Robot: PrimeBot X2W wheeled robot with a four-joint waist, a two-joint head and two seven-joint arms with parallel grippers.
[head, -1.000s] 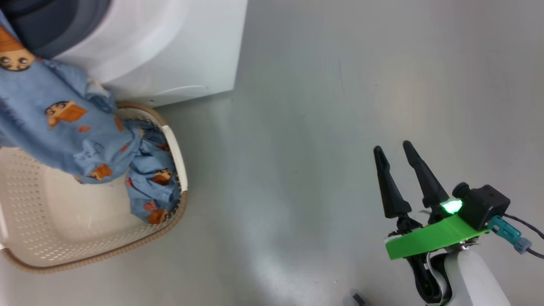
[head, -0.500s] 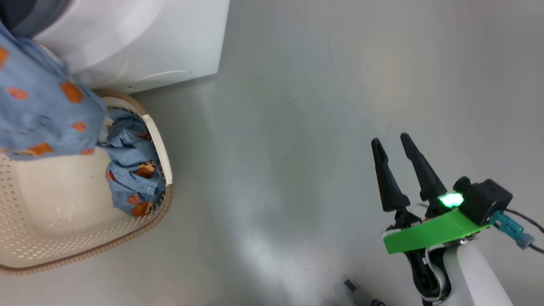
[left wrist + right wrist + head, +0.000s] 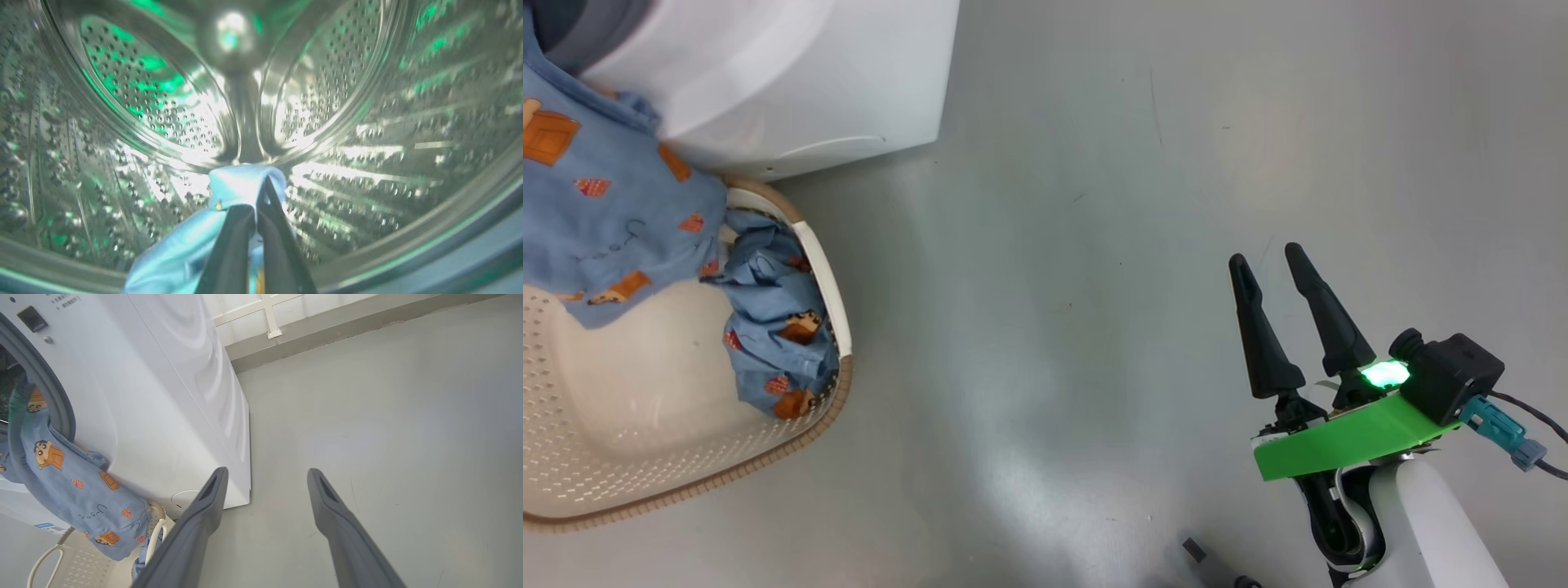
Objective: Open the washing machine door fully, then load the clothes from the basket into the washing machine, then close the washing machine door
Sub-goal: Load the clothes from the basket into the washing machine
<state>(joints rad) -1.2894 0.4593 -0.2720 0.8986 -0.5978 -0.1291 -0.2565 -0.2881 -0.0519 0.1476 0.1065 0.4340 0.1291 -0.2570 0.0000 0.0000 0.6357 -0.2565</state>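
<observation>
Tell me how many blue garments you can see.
2. One garment hangs from the washing machine opening, pinched by the left end effector inside the drum; the other garment lies bunched in the basket. More may hide beneath.

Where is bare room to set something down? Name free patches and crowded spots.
Free: the grey floor between the washing machine and the right gripper, jaws open. Also the bottom of the basket, left of the bunched clothes. Crowded: the machine's opening, where a garment hangs over the basket, the left gripper shut on it inside the drum.
</observation>
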